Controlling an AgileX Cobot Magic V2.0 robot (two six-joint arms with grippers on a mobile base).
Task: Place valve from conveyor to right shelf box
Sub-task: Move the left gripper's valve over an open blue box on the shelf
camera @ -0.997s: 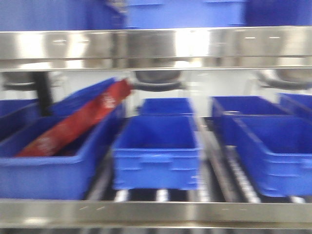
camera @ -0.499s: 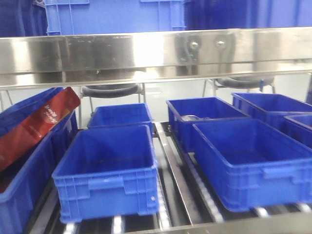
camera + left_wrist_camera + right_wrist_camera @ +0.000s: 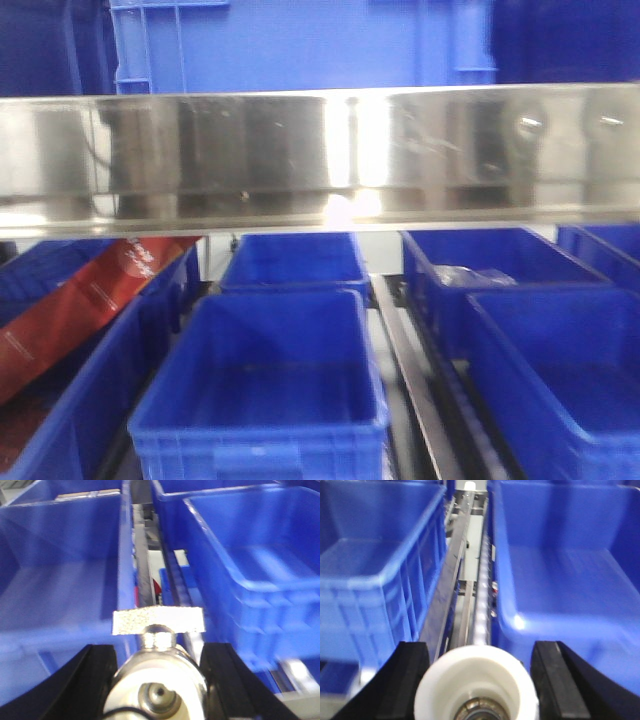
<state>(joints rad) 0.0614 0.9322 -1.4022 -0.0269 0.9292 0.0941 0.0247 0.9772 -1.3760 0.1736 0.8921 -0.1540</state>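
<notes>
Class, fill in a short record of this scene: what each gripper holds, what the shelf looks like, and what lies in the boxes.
Left gripper: fingers closed on a shiny metal valve with a flat T-handle
Right gripper: fingers closed on a white round part with a metal centre
Shelf rail: brushed steel, blue boxes above and below
Centre front box: nothing inside
Left box: holds a tilted red packet
</notes>
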